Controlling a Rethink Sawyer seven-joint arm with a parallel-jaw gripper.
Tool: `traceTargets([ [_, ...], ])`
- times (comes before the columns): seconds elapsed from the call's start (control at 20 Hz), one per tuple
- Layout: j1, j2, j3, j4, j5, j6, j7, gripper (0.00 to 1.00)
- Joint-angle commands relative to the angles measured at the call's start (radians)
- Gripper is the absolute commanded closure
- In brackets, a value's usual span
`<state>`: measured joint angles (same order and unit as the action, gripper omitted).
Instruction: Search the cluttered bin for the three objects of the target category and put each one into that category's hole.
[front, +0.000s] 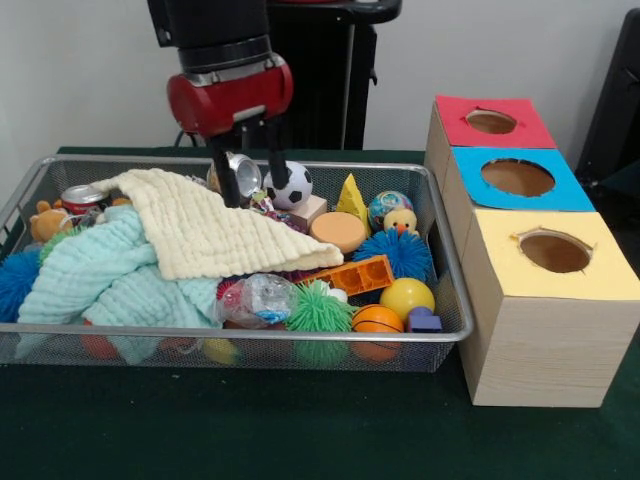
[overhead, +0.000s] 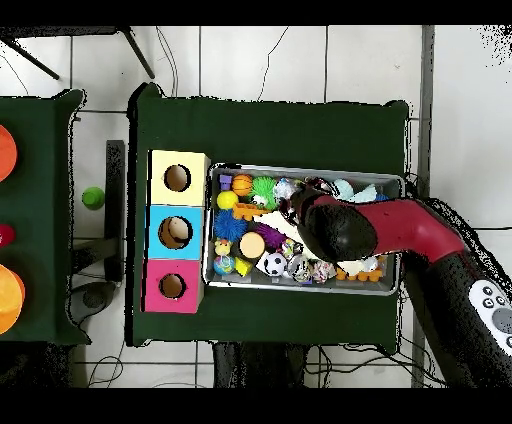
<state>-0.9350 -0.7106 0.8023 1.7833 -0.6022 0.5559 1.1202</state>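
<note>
Now we see pincer (front: 252, 172) fingers apart, empty, over cream waffle-weave cloth (front: 205, 228); risk: snagging cloth, not toy.

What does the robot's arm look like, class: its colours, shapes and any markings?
The arm is rounded, glossy red with black sections. Its wrist is a black cylinder with a silver ring above a red housing. The gripper has two slim black fingers. The overhead view shows a grey panel with small buttons.
</note>
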Motion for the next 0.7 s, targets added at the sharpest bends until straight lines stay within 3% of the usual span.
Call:
traceTargets([
  [0.05, 0.043, 0.049, -0.056, 0.038, 0.008, -0.063, 0.137, 0.00],
  [0.7, 0.080, 0.096, -0.127, -0.040, -0.078, -0.091, 0.057, 0.00],
])
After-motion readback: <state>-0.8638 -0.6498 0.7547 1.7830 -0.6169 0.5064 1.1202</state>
